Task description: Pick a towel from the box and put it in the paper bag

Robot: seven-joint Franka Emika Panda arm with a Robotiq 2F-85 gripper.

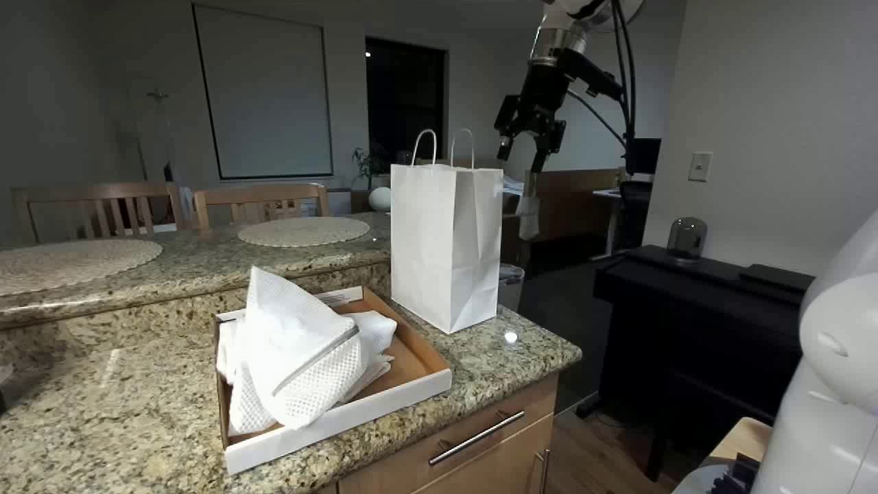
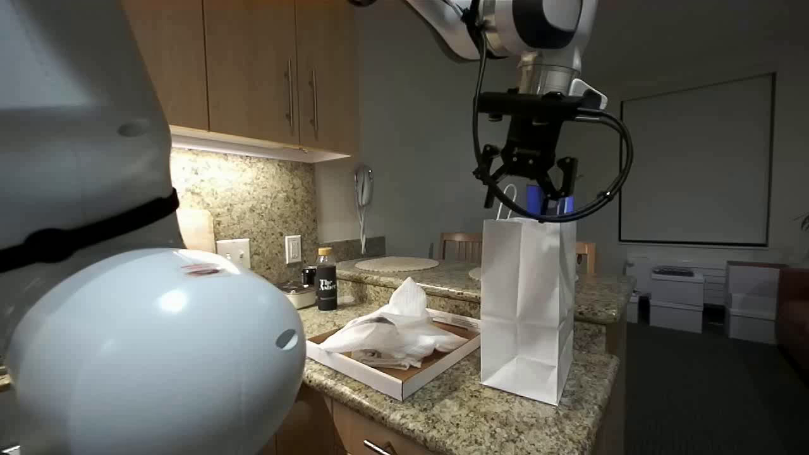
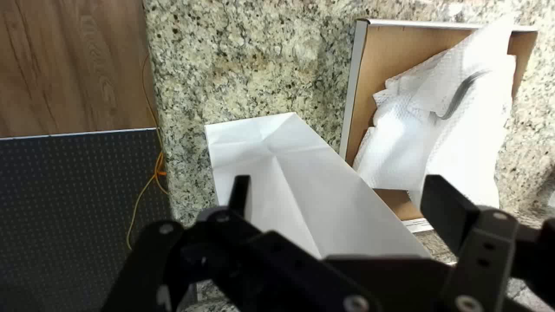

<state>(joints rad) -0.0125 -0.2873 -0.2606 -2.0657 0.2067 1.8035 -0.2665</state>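
White textured cloths, the towels (image 1: 295,343), lie heaped in a shallow white box (image 1: 343,420) with a brown inside. The towels also show in an exterior view (image 2: 401,335) and in the wrist view (image 3: 468,130). A tall white paper bag (image 1: 425,247) with twisted handles stands upright beside the box; it also shows in an exterior view (image 2: 524,303) and from above in the wrist view (image 3: 303,182). The bag's inside is hidden. My gripper (image 1: 521,156) is open with nothing between its fingers (image 3: 338,195). It hangs above the counter near the bag's top.
The granite counter (image 1: 137,425) ends just past the bag. A raised ledge behind holds round placemats (image 1: 305,231). A dark bottle (image 2: 327,281) stands behind the box. Chairs (image 1: 260,199) stand beyond the ledge. Drawers (image 1: 473,446) are below the counter.
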